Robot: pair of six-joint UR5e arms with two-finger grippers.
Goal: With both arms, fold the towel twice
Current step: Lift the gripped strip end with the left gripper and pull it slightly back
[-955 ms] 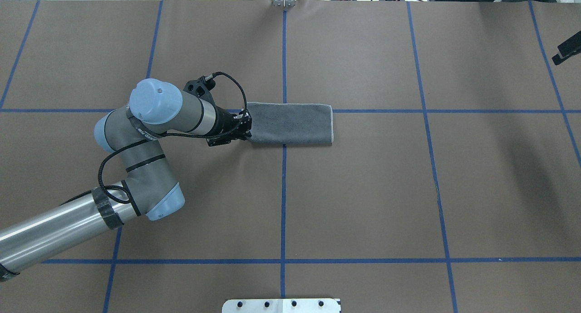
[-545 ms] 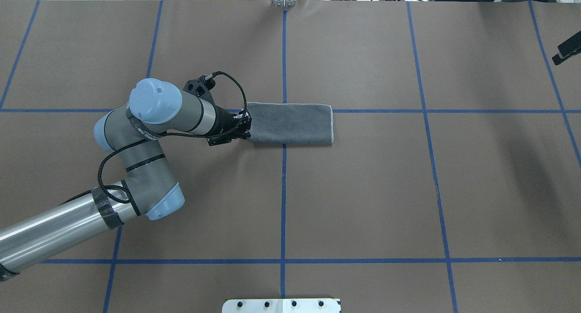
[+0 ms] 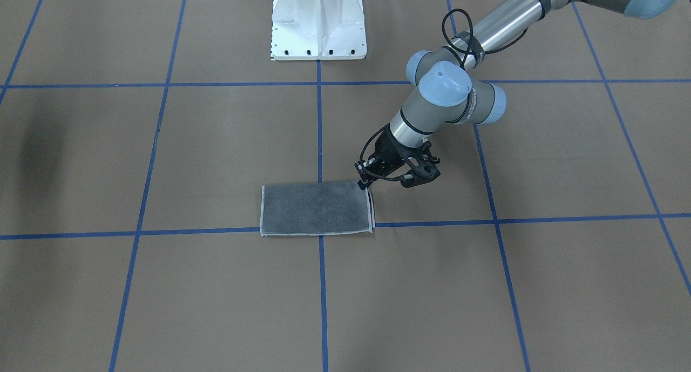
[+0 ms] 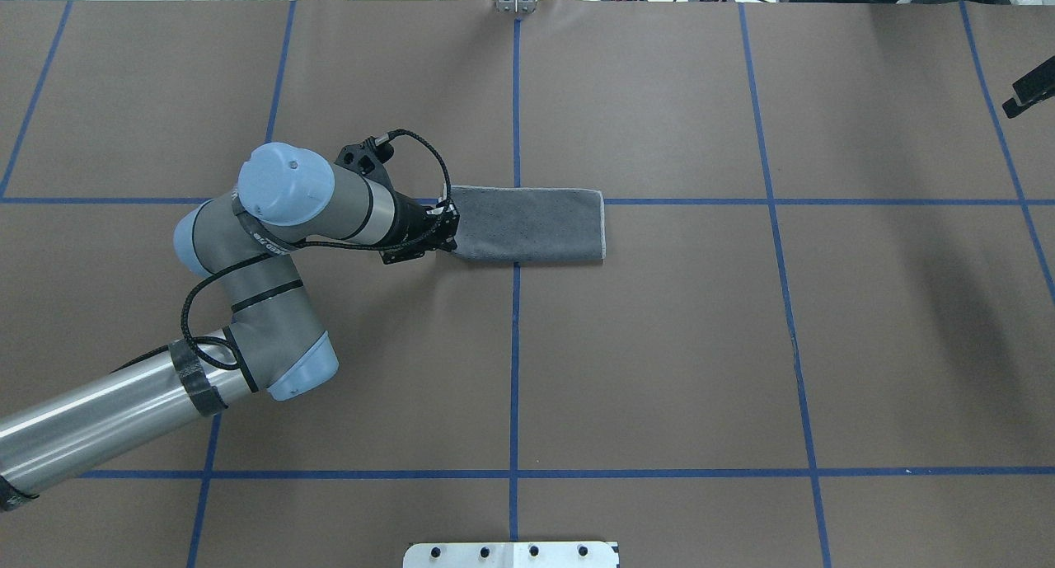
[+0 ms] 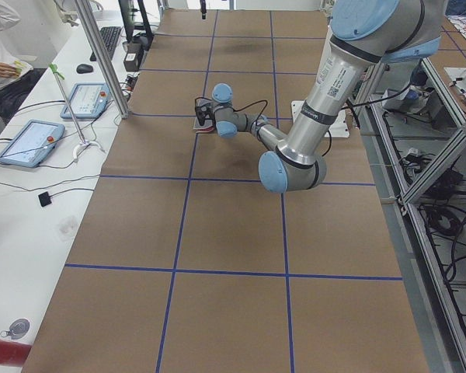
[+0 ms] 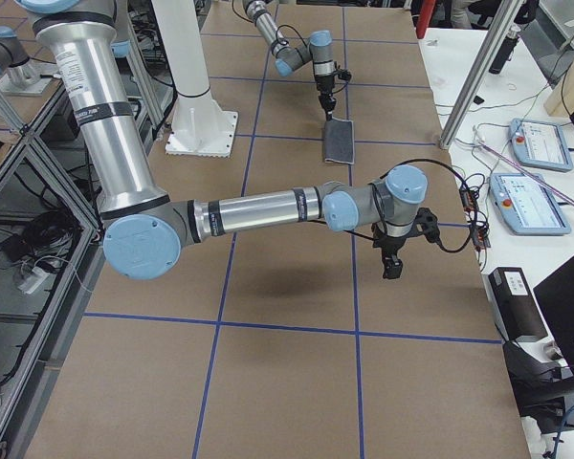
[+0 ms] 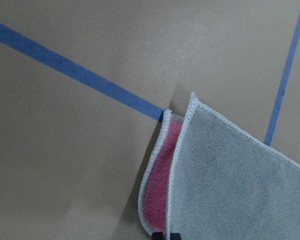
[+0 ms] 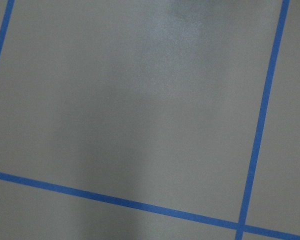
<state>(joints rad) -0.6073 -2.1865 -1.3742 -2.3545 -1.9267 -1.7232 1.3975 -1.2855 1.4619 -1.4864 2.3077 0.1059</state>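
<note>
The towel lies folded into a long rectangle on the brown table, grey face up, with a light stitched border. My left gripper is at its short end on the robot's left, shut on the corner nearest the robot's base. The left wrist view shows that end's layers parted a little, with the pink inner face showing. My right gripper hangs over bare table far from the towel; whether it is open or shut I cannot tell.
Blue tape lines divide the brown paper table into a grid. The white pedestal base stands at the robot's side. Tablets and cables lie on a white bench along the table's edge opposite the base.
My left gripper has closed on the towel corner. The towel has not moved.
</note>
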